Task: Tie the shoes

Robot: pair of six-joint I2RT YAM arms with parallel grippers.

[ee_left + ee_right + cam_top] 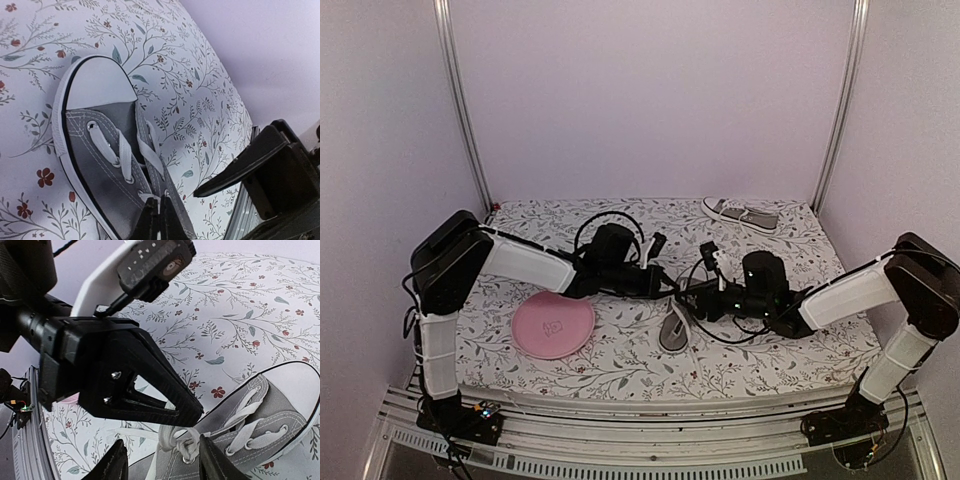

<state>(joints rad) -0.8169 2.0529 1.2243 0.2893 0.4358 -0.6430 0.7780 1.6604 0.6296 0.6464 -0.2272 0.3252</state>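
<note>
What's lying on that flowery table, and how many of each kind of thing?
Grey canvas sneakers with white laces: 2 (one in the middle, one at the far edge)
Round pink plate: 1
Total: 3

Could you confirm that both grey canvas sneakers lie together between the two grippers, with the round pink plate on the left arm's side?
Not quite. Only one grey canvas sneaker lies between the left gripper and right gripper; the other sneaker lies apart, far back on the right, as the top external view shows. The round pink plate is on the left arm's side.
</note>
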